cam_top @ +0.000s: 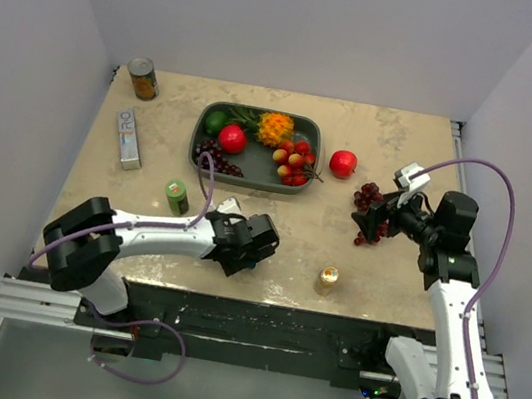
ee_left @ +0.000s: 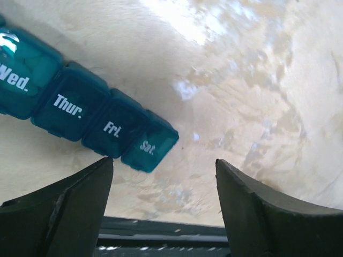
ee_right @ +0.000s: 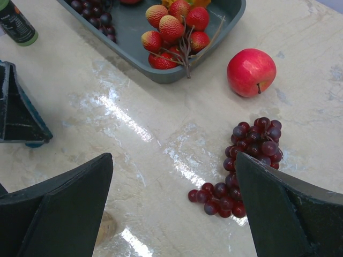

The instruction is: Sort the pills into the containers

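Note:
The teal-blue pill organiser [ee_left: 88,115] lies on the table in the left wrist view, lids shut, with Wed., Thur., Fri. and Sat. showing. Its Sat. end [ee_left: 150,145] sits just beyond my left finger's tip. My left gripper [ee_left: 164,160] is open and empty, low over the table near the front edge [cam_top: 243,249]. In the top view it hides the organiser. My right gripper [ee_right: 174,158] is open and empty, hovering by a bunch of dark red grapes [ee_right: 252,155] at the right [cam_top: 376,220]. No loose pills show.
A dark grey fruit tray [cam_top: 199,143] stands at the back middle, with a red apple [cam_top: 343,163] to its right. A green bottle [cam_top: 177,196], a small gold bottle [cam_top: 327,280], a tin can [cam_top: 143,79] and a white box [cam_top: 130,138] stand around.

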